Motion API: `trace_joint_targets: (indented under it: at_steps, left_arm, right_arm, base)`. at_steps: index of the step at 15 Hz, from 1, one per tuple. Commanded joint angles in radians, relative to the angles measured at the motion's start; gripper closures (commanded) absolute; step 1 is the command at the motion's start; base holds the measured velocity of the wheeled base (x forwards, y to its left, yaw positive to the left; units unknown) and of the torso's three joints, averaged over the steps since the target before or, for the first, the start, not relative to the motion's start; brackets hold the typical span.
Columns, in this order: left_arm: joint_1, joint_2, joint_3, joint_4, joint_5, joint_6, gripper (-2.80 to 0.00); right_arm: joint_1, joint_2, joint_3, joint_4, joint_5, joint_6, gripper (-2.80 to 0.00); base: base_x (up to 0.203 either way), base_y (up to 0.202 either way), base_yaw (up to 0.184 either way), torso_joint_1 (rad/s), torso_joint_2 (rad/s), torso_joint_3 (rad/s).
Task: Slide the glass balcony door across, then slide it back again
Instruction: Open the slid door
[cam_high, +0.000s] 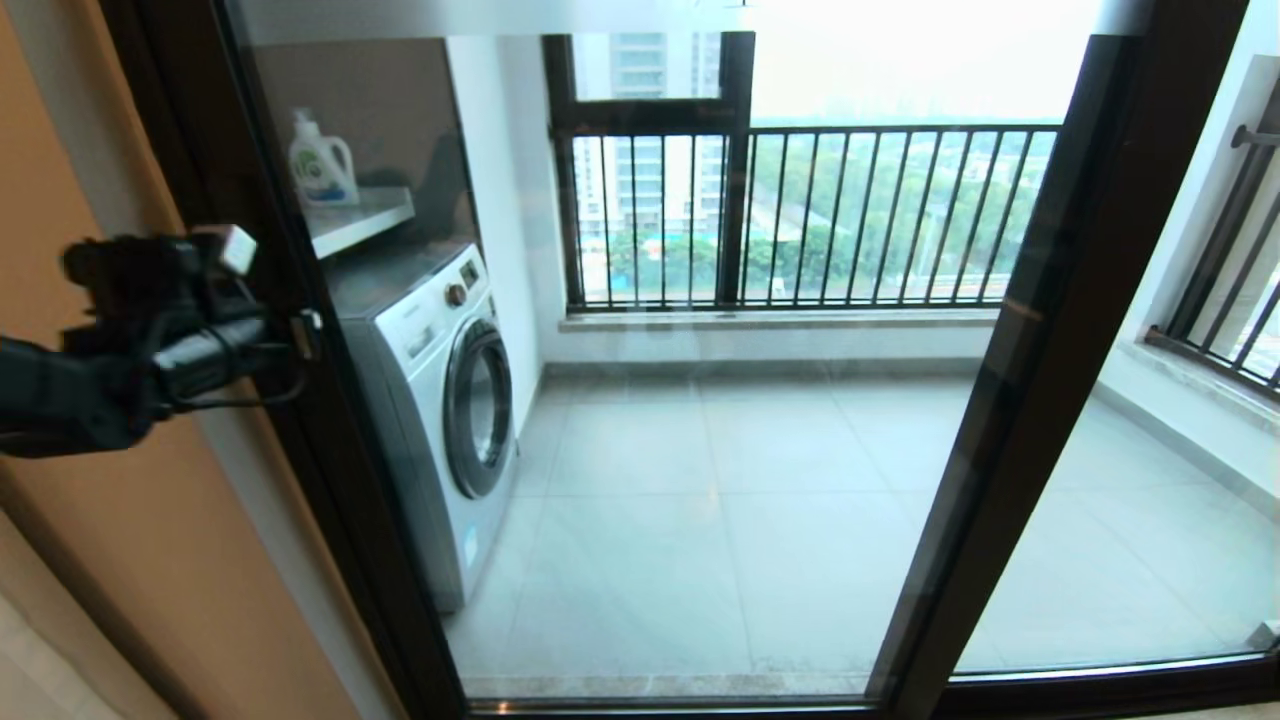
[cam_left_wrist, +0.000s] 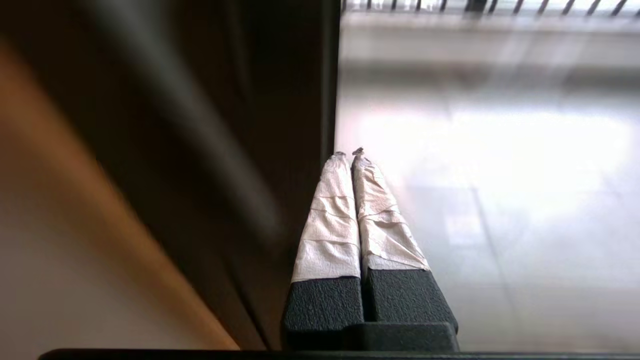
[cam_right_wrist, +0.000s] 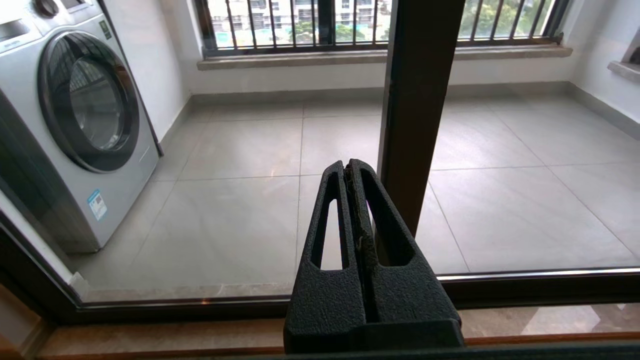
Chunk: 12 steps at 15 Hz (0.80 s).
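The glass balcony door (cam_high: 215, 150) fills the middle of the head view, its left dark upright standing against the wall side. My left gripper (cam_high: 302, 335) is raised at that upright, about mid-height. In the left wrist view its tape-wrapped fingers (cam_left_wrist: 327, 220) are pressed together, the left gripper (cam_left_wrist: 348, 152) shut on nothing, with its tips at the inner edge of the dark frame (cam_left_wrist: 250, 100) where the glass begins. My right gripper (cam_right_wrist: 346, 165) is shut and empty, held low in front of the middle dark upright (cam_right_wrist: 420, 100); it is out of the head view.
Behind the glass stand a washing machine (cam_high: 440, 400), a shelf with a detergent bottle (cam_high: 320, 160), and a window with black railing bars (cam_high: 800, 220). A second glass pane (cam_high: 1150, 520) lies to the right of the middle upright (cam_high: 1050, 300). An orange-brown wall (cam_high: 100, 560) is on the left.
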<state>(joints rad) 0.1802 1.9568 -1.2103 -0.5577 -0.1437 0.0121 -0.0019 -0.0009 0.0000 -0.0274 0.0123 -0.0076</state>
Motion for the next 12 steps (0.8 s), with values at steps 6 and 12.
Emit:
trace_joint_targets:
  at_steps: [6,12]
  left_arm:
    - [0.002,0.065,-0.003,-0.227,0.008,0.033,0.0]
    - [0.036,0.054,0.022,-0.234,0.007,0.032,0.0]
  right_arm:
    - [0.0,0.001,0.011,0.001,0.001,0.0,0.0]
    - [0.0,0.001,0.011,0.001,0.001,0.0,0.0]
  base:
    - [0.0,0.0,0.0,0.008,0.01,-0.004]
    - [0.0,0.0,0.0,0.0,0.0,0.0]
